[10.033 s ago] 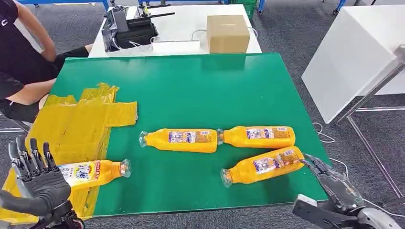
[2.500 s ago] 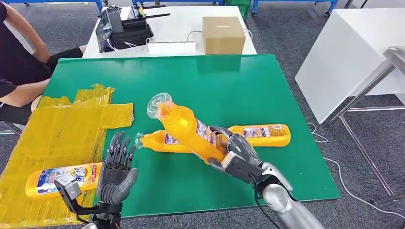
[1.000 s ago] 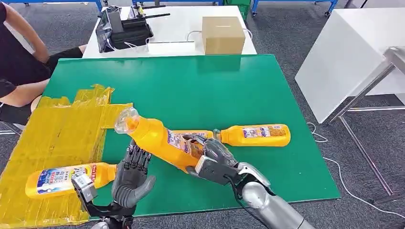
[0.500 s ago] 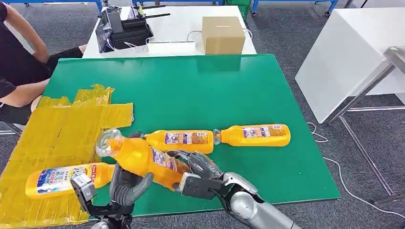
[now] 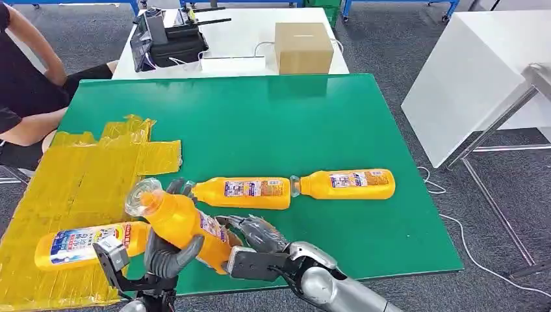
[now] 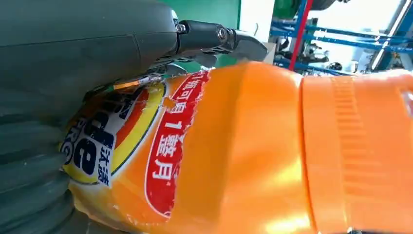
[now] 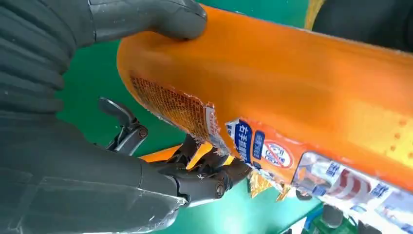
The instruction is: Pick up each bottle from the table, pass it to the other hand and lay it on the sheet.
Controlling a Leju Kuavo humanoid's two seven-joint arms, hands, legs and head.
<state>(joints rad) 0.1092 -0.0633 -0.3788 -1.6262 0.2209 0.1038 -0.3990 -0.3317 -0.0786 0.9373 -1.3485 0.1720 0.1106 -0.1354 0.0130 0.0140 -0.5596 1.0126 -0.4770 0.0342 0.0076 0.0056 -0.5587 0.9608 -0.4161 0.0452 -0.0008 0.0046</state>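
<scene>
Your right hand (image 5: 256,235) is wrapped around the base end of the held bottle (image 5: 179,221), which tilts up with its clear cap at 10 o'clock; your left hand (image 5: 170,250) cups the same bottle from below with fingers curled round its middle, so both hands grip it. Left wrist view gives you what the head view can't: the torn red-and-blue label pressed against the left hand (image 6: 73,63), the orange body close behind. Right wrist view shows the thumb (image 7: 146,17) lying over the bottle (image 7: 292,87) and the dark fingers (image 7: 204,180) under it, label peeling at the edge. Bottle on the sheet (image 5: 84,243) lies flat at 9 o'clock of the hands, on the yellow sheet (image 5: 84,175). Two more bottles lie end to end on the green table (image 5: 292,117): middle bottle (image 5: 243,193) at 12 o'clock, far bottle (image 5: 347,184) at 2. Beyond it, a white table (image 5: 243,32) with a cardboard box (image 5: 302,47) and black equipment (image 5: 166,39); a person (image 5: 26,78) sits at 10 o'clock.
</scene>
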